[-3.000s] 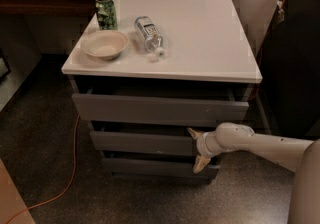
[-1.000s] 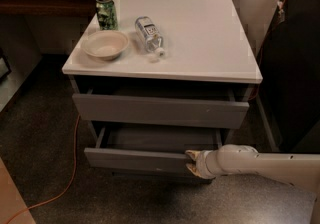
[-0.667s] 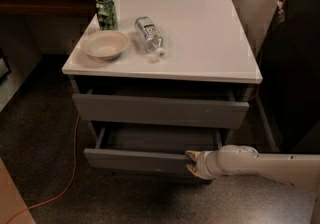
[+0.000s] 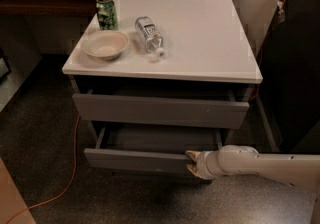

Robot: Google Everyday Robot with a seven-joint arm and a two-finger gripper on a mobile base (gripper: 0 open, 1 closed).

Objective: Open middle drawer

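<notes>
The white counter (image 4: 200, 33) stands over the middle drawer (image 4: 135, 160), which is pulled out past its front edge. The gripper (image 4: 191, 163) is against the drawer front's right end; its grip cannot be told. On the counter's left half are a bowl (image 4: 105, 44), a lying bottle (image 4: 148, 34) and a can (image 4: 107, 13).

Dark speckled floor (image 4: 35, 118), orange cable (image 4: 74, 160) trailing near left, gripper (image 4: 192, 163) low at near right; pale wall (image 4: 252, 3) at the back.

claw (image 4: 192, 163): low, right of centre | arm (image 4: 260, 164): level, outstretched from right edge
</notes>
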